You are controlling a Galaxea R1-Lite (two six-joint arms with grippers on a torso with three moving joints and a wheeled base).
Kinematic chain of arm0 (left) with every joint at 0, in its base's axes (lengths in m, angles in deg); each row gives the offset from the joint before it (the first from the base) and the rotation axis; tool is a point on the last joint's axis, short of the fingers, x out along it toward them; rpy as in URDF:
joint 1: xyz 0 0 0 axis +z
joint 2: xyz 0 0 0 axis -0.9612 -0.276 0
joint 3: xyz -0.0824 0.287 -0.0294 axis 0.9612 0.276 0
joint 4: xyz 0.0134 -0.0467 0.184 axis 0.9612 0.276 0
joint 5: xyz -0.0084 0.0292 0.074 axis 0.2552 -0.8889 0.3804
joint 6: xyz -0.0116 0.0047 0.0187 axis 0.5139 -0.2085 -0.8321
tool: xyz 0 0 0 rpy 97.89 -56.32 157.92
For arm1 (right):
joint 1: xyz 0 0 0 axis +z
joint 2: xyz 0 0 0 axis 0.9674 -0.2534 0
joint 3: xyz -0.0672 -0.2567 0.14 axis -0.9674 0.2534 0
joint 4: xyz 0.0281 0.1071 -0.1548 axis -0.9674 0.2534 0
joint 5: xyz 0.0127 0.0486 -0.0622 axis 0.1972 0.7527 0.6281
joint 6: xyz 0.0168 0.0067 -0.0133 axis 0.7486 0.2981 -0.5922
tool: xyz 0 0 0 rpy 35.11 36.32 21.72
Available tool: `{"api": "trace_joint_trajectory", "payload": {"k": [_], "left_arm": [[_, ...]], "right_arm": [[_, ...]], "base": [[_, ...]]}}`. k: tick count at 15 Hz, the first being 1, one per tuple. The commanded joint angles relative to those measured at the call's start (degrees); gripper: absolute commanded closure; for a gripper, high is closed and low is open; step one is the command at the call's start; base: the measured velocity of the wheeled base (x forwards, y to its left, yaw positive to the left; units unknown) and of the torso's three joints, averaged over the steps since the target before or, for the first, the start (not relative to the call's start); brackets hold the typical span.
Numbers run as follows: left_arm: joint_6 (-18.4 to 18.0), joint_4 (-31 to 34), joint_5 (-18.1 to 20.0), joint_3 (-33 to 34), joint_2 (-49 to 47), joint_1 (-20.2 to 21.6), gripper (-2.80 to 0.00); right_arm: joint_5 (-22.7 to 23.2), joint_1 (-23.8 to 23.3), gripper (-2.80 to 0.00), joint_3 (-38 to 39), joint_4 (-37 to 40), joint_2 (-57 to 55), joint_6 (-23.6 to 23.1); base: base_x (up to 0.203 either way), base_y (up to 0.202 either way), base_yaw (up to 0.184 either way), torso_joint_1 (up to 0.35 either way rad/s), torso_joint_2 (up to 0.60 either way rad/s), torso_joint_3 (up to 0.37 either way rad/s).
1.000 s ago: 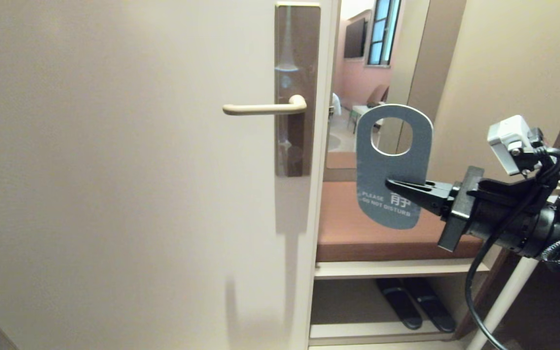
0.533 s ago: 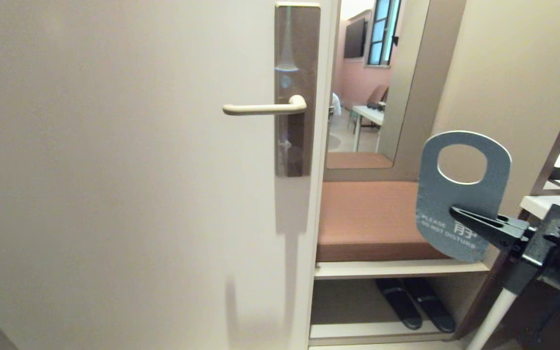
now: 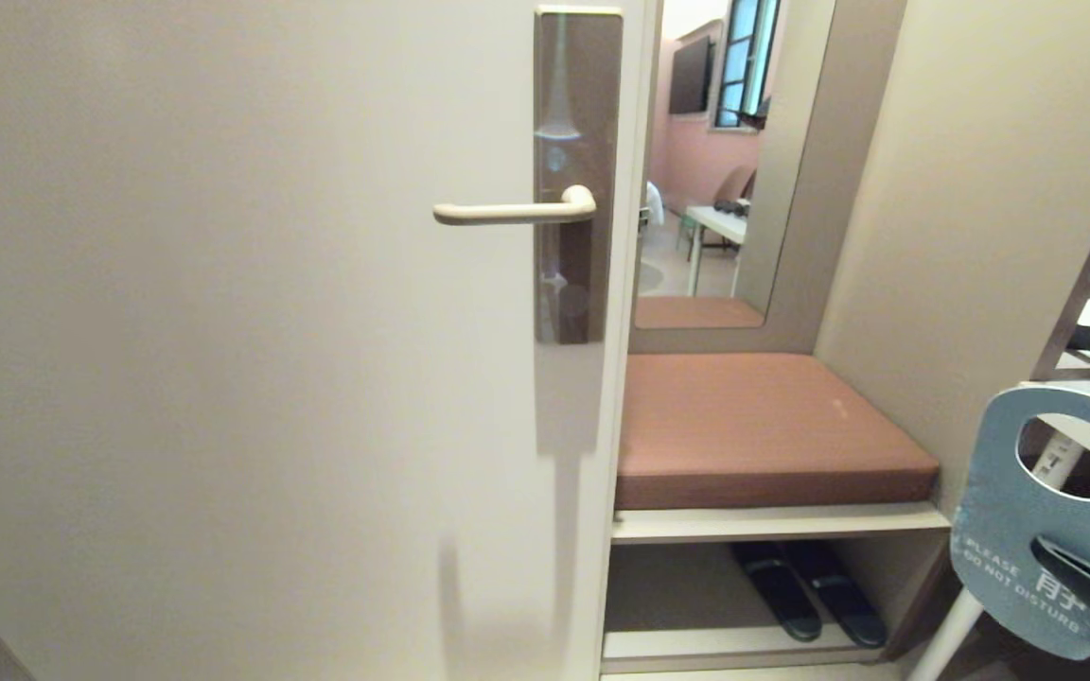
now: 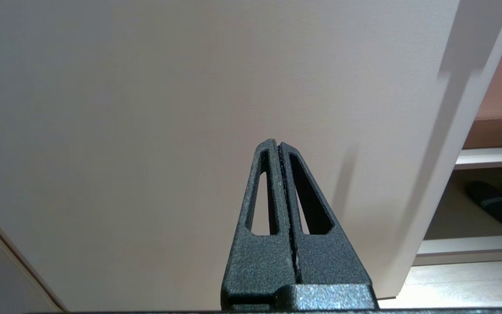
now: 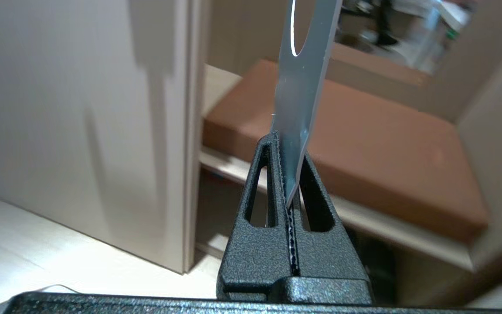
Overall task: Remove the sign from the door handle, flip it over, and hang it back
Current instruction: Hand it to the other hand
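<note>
Blue-grey sign (image 3: 1018,530) at lower right of head frame, "do not disturb" face showing, clamped at its lower end by right gripper (image 5: 289,150). Well apart from bare beige door handle (image 3: 512,212) at upper centre on cream door (image 3: 223,331). Left gripper (image 4: 279,150) pressed together, empty, facing door.

Soft warm light, door (image 3: 223,331) shadows, blurred background
</note>
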Motion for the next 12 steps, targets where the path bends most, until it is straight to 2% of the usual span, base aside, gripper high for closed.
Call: {"api": "trace_joint_trajectory", "payload": {"k": [1, 5, 9, 12], "left_arm": [[-0.05, 0.0, -0.05, 0.0, -0.05, 0.0, 0.0], [-0.05, 0.0, 0.03, 0.0, -0.05, 0.07, 0.0], [-0.05, 0.0, 0.04, 0.0, -0.05, 0.09, 0.0], [-0.05, 0.0, -0.05, 0.0, -0.05, 0.0, 0.0]], "right_arm": [[-0.2, -3.02, 0.0, 2.29, 5.69, 10.87, -0.03], [-3.95, -3.78, 0.0, 2.77, 20.16, 23.47, -0.24], [-11.0, -3.43, 0.0, 2.01, 33.45, 34.72, -0.15], [-14.51, -2.68, 0.0, 2.22, 38.11, 41.75, 0.12]], "base": [[0.0, 0.0, 0.0, 0.0, 0.0, 0.0], [0.0, 0.0, 0.0, 0.0, 0.0, 0.0], [0.0, 0.0, 0.0, 0.0, 0.0, 0.0], [0.0, 0.0, 0.0, 0.0, 0.0, 0.0]]}}
